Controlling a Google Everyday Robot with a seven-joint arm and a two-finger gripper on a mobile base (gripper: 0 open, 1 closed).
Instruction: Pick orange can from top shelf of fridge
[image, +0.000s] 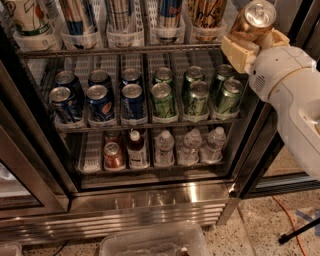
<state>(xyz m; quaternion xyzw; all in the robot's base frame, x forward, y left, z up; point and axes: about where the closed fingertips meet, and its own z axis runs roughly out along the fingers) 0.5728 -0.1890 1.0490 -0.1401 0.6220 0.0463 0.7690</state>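
Note:
My gripper (248, 41) is at the upper right, out in front of the fridge (150, 200), and is shut on the orange can (252, 21). The can is tall, orange-gold, with its silver pull-tab lid facing up, held clear of the racks. The top shelf (120, 50) is a grey wire rack with clear lane trays holding several tall cans, among them another orange-gold one (206, 14) at its right end. My white arm (295, 95) runs down the right side.
The middle rack holds short blue cans (100, 102) on the left and short green cans (195, 95) on the right. Small bottles (165, 147) stand on the lower rack. A dark door frame (30, 150) is at left. A clear plastic bin (155, 242) and an orange cable (292, 220) lie on the floor.

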